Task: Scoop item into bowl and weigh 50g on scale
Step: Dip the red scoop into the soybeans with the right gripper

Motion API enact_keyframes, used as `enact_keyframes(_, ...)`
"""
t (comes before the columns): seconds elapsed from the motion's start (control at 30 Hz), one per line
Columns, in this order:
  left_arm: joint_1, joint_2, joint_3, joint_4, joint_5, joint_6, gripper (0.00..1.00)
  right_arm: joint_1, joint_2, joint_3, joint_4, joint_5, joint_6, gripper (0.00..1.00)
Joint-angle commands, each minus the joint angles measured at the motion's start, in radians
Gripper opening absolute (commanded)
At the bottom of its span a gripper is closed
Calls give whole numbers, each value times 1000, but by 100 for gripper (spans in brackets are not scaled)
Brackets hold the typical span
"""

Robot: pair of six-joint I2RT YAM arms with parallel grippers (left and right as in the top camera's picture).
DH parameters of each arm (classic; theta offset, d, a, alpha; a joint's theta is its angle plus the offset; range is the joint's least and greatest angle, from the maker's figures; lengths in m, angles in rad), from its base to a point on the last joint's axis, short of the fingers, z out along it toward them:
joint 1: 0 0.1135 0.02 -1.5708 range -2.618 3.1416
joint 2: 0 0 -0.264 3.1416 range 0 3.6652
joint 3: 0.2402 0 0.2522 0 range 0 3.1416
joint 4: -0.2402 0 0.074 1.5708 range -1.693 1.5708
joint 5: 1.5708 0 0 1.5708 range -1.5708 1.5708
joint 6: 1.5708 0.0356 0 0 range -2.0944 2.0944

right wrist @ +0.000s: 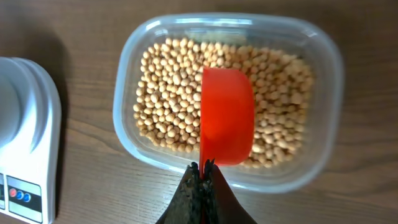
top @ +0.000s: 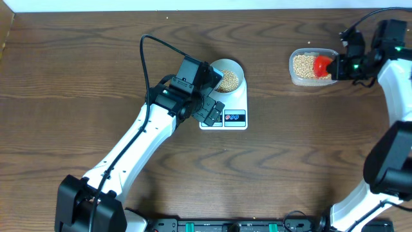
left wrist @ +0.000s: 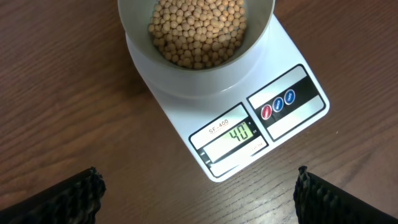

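The pale bowl (top: 229, 72) holds tan beans (left wrist: 198, 30) and stands on the white scale (top: 235, 108); the display (left wrist: 235, 134) reads 40. My left gripper (left wrist: 198, 193) is open and empty, hovering over the table in front of the scale; in the overhead view it (top: 209, 106) sits at the scale's left side. My right gripper (right wrist: 203, 169) is shut on a red scoop (right wrist: 226, 115), held over the beans (right wrist: 168, 106) in the clear tub (right wrist: 323, 68). In the overhead view the scoop (top: 320, 64) is above the tub (top: 297, 76) at the far right.
The scale's red and blue buttons (left wrist: 278, 104) face the left wrist camera. The scale's edge (right wrist: 37, 124) shows left of the tub in the right wrist view. Brown wooden table (top: 290, 161) all round; a black cable (top: 149, 51) arcs from the left arm.
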Motion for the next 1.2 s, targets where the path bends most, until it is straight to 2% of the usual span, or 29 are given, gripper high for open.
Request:
enact_keyframes(0.0, 2, -16, 3, 0, -5, 16, 100, 28, 40, 6, 7, 6, 16, 1)
enact_keyframes(0.43, 2, -16, 3, 0, -5, 16, 100, 46, 92, 6, 29, -63, 57, 1)
enact_keyframes(1.17, 2, -16, 3, 0, -5, 16, 100, -148, 91, 8, 74, -436, 75, 1)
